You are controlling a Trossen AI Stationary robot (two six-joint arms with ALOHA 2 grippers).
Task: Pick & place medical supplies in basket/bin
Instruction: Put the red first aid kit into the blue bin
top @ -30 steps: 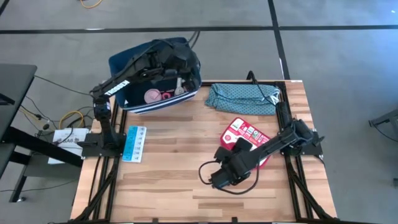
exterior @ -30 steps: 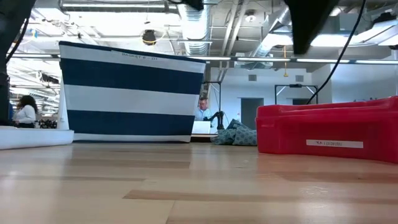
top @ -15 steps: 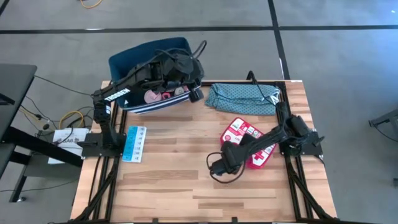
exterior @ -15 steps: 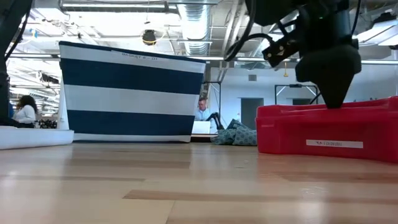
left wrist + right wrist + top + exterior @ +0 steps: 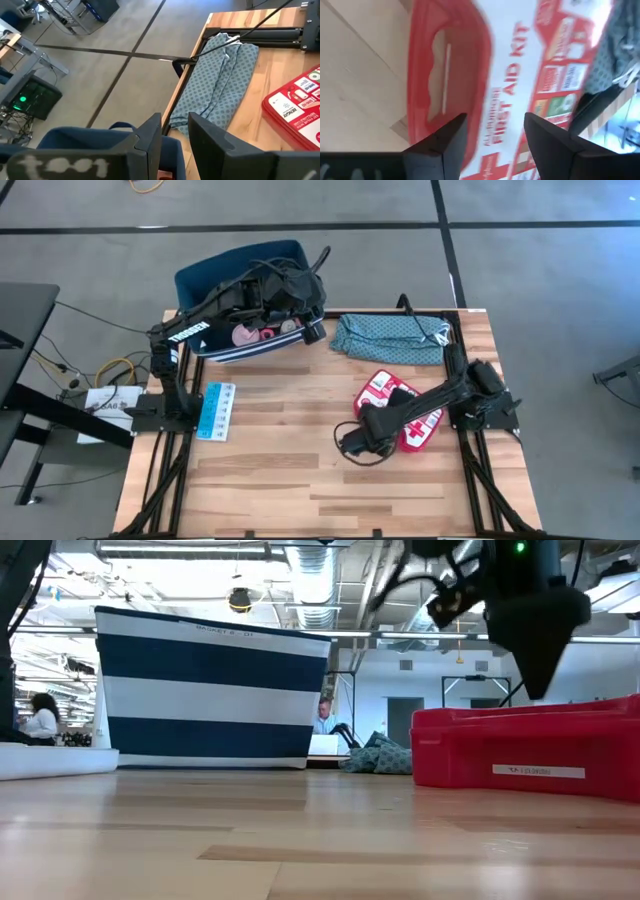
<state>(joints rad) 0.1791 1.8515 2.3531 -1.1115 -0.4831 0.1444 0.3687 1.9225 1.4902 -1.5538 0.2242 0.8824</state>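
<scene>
The red first-aid case (image 5: pixel 405 408) lies flat on the table's right half; in the low view the case (image 5: pixel 530 750) fills the right. My right gripper (image 5: pixel 492 120) hangs open just above its handle end (image 5: pixel 437 75), fingers pointing down (image 5: pixel 535 690), apart from it. The navy striped bin (image 5: pixel 200 280) stands at the far left edge and holds a pink tub (image 5: pixel 243 335), a pink tape roll (image 5: pixel 268 334) and a white tube (image 5: pixel 290 327). My left gripper (image 5: pixel 175 135) is open over the bin's right rim (image 5: pixel 316 330). A light-blue flat box (image 5: pixel 216 410) lies at the left edge.
A teal patterned cloth (image 5: pixel 390 338) lies crumpled at the far edge, between the bin and the right arm's base. Bare wood spreads over the middle and near part of the table (image 5: pixel 270 470). A person (image 5: pixel 325 715) sits in the room behind.
My right gripper has swung from the table's near middle toward the far right and now hangs over the red case's handle end. My left gripper has stayed over the bin's right rim.
</scene>
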